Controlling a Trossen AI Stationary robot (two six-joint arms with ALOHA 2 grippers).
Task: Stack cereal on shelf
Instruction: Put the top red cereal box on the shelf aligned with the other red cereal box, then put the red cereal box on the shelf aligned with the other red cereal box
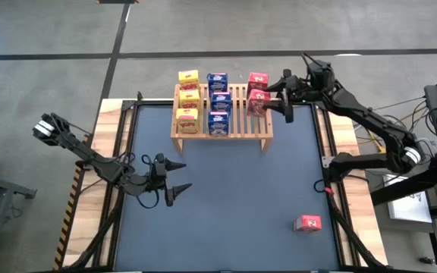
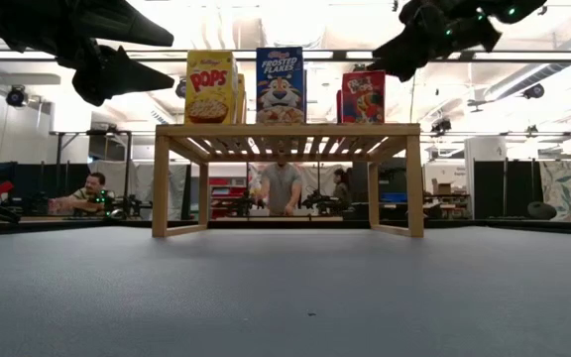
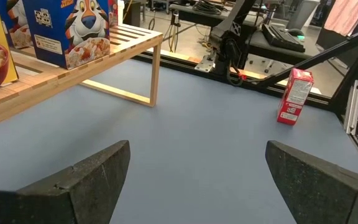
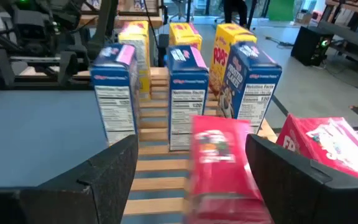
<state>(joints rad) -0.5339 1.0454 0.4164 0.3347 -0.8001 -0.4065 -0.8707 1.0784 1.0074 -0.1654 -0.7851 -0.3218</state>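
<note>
The shelf (image 1: pixel 220 130), a low light-wood rack, stands at the table's far edge. On its slats stand three yellow cereal boxes (image 1: pixel 188 98), three blue ones (image 1: pixel 218 101) and two red ones (image 1: pixel 257 91), in rows. My right gripper (image 4: pixel 191 140) hovers open at the shelf's right end. Its fingers stand on either side of the nearer red box (image 4: pixel 219 165), which rests upright on the slats. Another red box (image 1: pixel 307 223) stands on the blue mat near the front right. My left gripper (image 1: pixel 177 178) waits open over the mat's left part.
Dark mat (image 1: pixel 241 197) lies bare between the shelf and the lone red box. The second red box (image 4: pixel 334 146) stands close beside my right gripper. Beyond the table, people (image 2: pixel 284 188) sit among workshop equipment.
</note>
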